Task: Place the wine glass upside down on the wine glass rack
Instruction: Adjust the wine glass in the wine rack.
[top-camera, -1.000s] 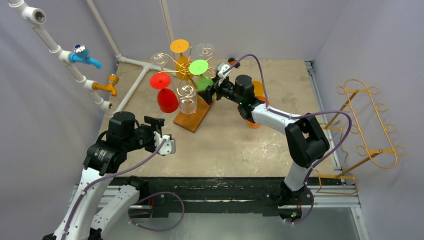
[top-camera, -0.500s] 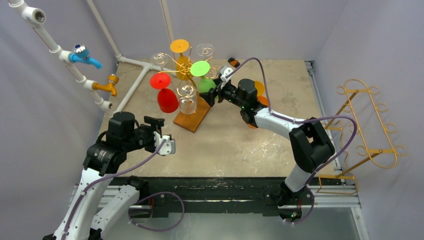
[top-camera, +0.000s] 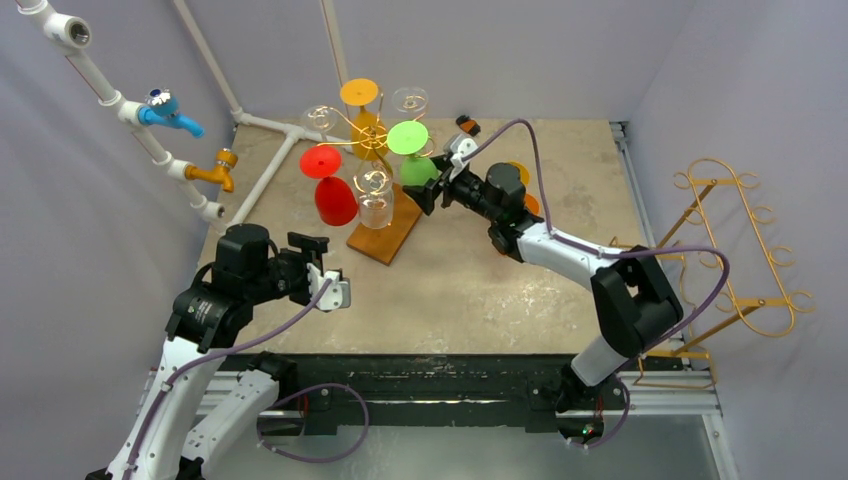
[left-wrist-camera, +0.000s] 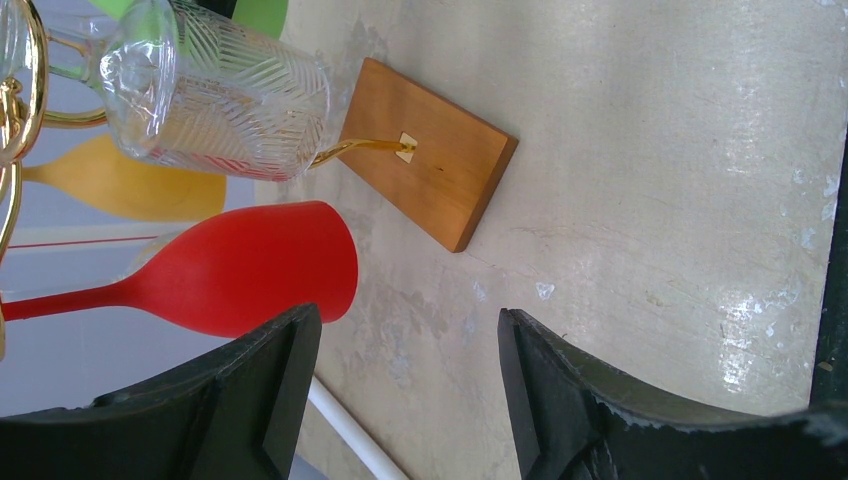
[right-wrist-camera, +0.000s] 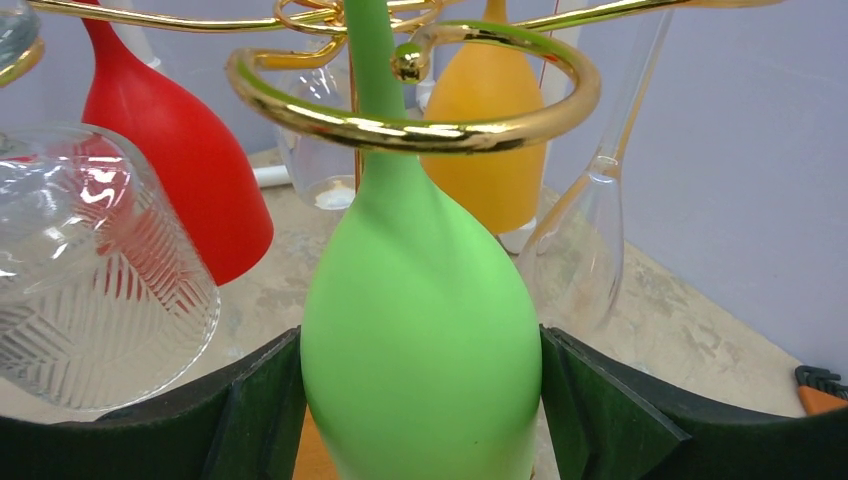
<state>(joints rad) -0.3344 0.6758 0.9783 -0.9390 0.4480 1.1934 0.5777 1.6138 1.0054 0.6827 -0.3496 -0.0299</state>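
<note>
Two sets of fingers to enter, with what stands around them. Entry one, my right fingers (right-wrist-camera: 240, 420): closed against both sides of the bowl of the green wine glass (right-wrist-camera: 415, 330), one finger on each flank, lower middle of the right wrist view. The green wine glass is upside down, foot up, its stem rising through a gold ring (right-wrist-camera: 420, 130) of the wine glass rack (top-camera: 372, 140); whether the foot bears on the ring I cannot tell. Entry two, my left fingers (left-wrist-camera: 230, 400): wide apart, only counter and a white pipe between them, at the bottom of the left wrist view. In the overhead view my left arm sits at lower left, well apart from the rack. The rack has gold wire arms on a wooden base (left-wrist-camera: 425, 165) and stands upper middle in the overhead view. Also on it: a red glass (left-wrist-camera: 250, 265), bowl down, left of the green one in the right wrist view; a clear ribbed glass (left-wrist-camera: 235, 100) just beside the red one; an orange glass (right-wrist-camera: 490, 150) behind the green bowl; a plain clear glass (right-wrist-camera: 575, 270) just right of the green bowl. Elsewhere: a second gold rack (top-camera: 735, 240) at the far right of the overhead view; white pipes (top-camera: 95, 78) with a blue tap (top-camera: 170, 112) and an orange tap (top-camera: 218, 172), upper left.
</note>
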